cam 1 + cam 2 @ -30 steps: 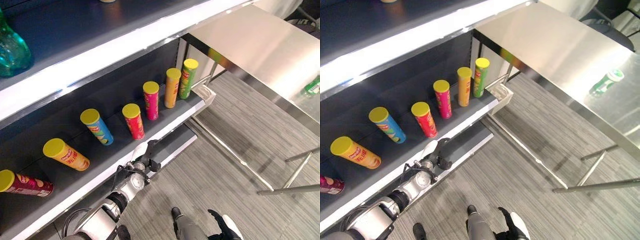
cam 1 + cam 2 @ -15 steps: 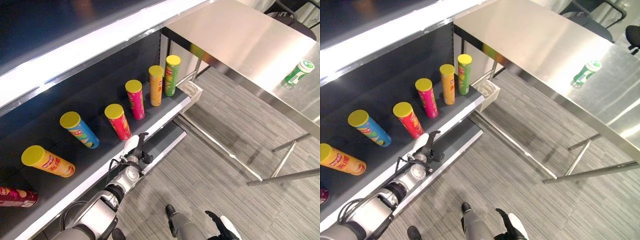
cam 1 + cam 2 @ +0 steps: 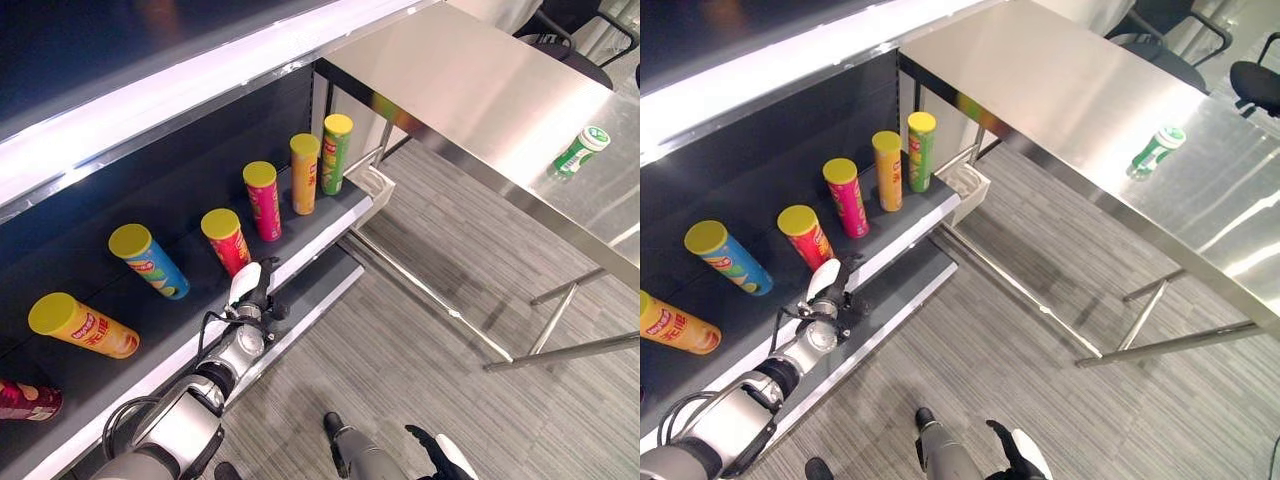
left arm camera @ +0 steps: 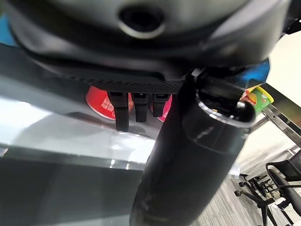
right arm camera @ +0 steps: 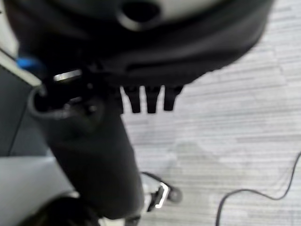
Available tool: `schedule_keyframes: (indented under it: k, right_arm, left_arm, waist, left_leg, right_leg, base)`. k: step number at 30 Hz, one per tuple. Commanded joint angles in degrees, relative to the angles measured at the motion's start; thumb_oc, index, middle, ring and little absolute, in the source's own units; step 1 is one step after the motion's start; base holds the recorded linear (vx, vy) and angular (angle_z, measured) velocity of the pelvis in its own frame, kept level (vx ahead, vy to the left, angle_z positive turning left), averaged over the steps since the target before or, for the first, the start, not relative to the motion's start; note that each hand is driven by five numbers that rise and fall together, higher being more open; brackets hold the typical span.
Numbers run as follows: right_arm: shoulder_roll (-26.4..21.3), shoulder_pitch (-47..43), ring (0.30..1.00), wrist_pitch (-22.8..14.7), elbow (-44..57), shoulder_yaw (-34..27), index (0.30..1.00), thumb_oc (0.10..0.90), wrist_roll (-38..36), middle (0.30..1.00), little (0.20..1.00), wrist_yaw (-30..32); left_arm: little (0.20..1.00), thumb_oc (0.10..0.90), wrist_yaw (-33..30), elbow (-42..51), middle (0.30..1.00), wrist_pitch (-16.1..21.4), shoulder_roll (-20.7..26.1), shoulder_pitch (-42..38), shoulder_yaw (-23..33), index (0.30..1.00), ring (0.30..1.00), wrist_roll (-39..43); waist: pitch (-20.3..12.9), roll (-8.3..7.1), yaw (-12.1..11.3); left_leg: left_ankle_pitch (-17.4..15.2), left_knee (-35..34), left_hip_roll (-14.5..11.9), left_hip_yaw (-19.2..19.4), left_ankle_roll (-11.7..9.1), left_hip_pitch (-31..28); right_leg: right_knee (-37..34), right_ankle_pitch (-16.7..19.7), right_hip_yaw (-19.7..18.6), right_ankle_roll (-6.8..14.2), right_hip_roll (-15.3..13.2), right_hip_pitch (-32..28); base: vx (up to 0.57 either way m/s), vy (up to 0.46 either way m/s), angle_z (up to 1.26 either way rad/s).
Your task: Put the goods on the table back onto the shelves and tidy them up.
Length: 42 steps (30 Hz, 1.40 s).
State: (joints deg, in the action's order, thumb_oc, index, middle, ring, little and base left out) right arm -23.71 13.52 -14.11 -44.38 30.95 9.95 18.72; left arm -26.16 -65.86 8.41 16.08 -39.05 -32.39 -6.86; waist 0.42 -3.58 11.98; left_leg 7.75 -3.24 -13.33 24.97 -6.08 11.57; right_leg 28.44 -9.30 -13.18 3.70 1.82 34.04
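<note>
A green bottle (image 3: 580, 150) stands on the steel table (image 3: 470, 90) at the right. On the dark lower shelf (image 3: 190, 312) stand a green can (image 3: 335, 150), an orange can (image 3: 304, 172), a pink can (image 3: 263, 198), a red can (image 3: 227, 238) and a blue can (image 3: 148, 260). An orange can (image 3: 82, 325) and a dark red can (image 3: 20, 400) stand further left. My left hand (image 3: 252, 292) hovers at the shelf's front edge just before the red can (image 4: 96, 101), its fingers (image 4: 121, 110) relaxed and holding nothing. My right hand (image 3: 430, 458) hangs low over the floor, fingers (image 5: 149, 101) relaxed, empty.
A white bracket (image 3: 372, 183) caps the shelf's right end beside the table's leg. An upper shelf with a bright front strip (image 3: 200, 85) overhangs the cans. Black office chairs (image 3: 560, 45) stand behind the table. Grey carpet (image 3: 440, 340) lies between shelf and table.
The camera has swung toward the table, bringing the green bottle further into view. My left hand has stayed by the shelf's front edge, a little closer to the red can.
</note>
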Motion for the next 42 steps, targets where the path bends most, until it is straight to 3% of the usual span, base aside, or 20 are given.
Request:
schedule_keyframes:
  k: [1, 29, 36, 37, 38, 39, 42]
  right_arm:
    - [-1.1, 3.3, 0.900, -2.7, 3.0, -0.6, 0.900, 0.800, -0.4, 0.900, 0.900, 0.3]
    - [-1.3, 3.4, 0.900, -3.3, 2.7, -1.2, 0.900, 0.800, -1.2, 0.900, 0.900, -0.4]
    - [-1.0, 3.1, 0.900, -3.1, 1.9, -1.4, 0.900, 0.800, -1.3, 0.900, 0.900, 0.1]
    - [-0.9, 2.9, 0.900, -3.2, 2.1, -1.5, 0.900, 0.800, -1.4, 0.900, 0.900, 0.4]
    - [-0.9, 3.0, 0.900, -3.2, 2.1, -1.5, 0.900, 0.800, -1.4, 0.900, 0.900, 0.4]
    - [-0.9, 2.9, 0.900, -3.2, 2.2, -1.6, 0.900, 0.800, -1.4, 0.900, 0.900, 0.5]
    - [-0.2, 3.0, 0.900, -3.0, 1.6, -2.2, 0.900, 0.800, -1.7, 0.900, 0.900, 1.5]
  left_arm:
    - [0.900, 0.800, -4.8, -3.3, 0.900, 2.7, 2.6, -10.4, 5.5, 0.900, 0.900, -0.8]
    - [0.900, 0.800, -6.6, -4.5, 0.900, 1.7, 7.7, -12.5, 7.0, 0.900, 0.900, -0.7]
    - [0.900, 0.800, -6.9, -3.0, 0.900, 2.0, 6.8, -11.9, 6.7, 0.900, 0.900, -1.0]
    - [0.900, 0.800, -7.2, -2.3, 0.900, 2.3, 6.0, -11.2, 6.6, 0.900, 0.900, -1.3]
    - [0.900, 0.800, -7.2, -2.3, 0.900, 2.2, 6.0, -11.1, 6.5, 0.900, 0.900, -1.3]
    - [0.900, 0.800, -7.3, -1.9, 0.900, 2.3, 5.4, -10.6, 6.6, 0.900, 0.900, -1.3]
    - [0.900, 0.800, -7.6, 1.3, 0.900, 3.2, 3.0, -6.8, 6.2, 0.900, 0.900, -1.7]
  waist:
    - [1.3, -1.79, 0.6]
    - [1.5, -2.82, 1.5]
    - [1.7, -2.66, 1.2]
    - [1.9, -3.06, 1.1]
    - [1.7, -2.63, 1.0]
    - [1.9, -3.05, 1.0]
    - [1.9, -2.68, -0.1]
  left_leg:
    - [-4.9, 5.7, -4.4, -2.5, -2.9, 0.5]
    - [-6.7, 7.0, -5.4, -2.3, -3.8, 1.2]
    - [-7.0, 7.4, -5.4, -2.7, -3.7, 1.5]
    - [-5.5, 7.7, -5.3, -2.5, -3.3, 2.3]
    - [-6.9, 7.5, -5.3, -2.8, -3.7, 1.6]
    - [-5.4, 7.6, -5.2, -2.6, -3.3, 2.3]
    - [-5.5, 7.8, -5.0, -3.4, -3.3, 2.4]
  right_leg:
    - [-17.9, 10.5, -0.4, 6.7, -6.9, -7.5]
    - [-17.7, 10.0, -0.6, 6.7, -6.1, -6.2]
    - [-17.3, 9.8, -0.5, 6.6, -6.1, -6.0]
    - [-17.4, 11.2, -0.6, 6.4, -6.2, -5.4]
    - [-17.3, 9.8, -0.4, 6.6, -6.1, -6.0]
    - [-17.5, 11.2, -0.5, 6.4, -6.2, -5.4]
    - [-17.5, 10.9, 0.0, 6.4, -6.5, -5.9]
  base:
    - [0.00, 0.000, 0.00]
    - [0.01, 0.001, -0.03]
    - [-0.01, -0.006, 0.00]
    - [0.00, 0.000, 0.00]
    - [-0.08, -0.044, 0.01]
    - [0.00, 0.000, 0.00]
    - [-0.02, -0.015, 0.00]
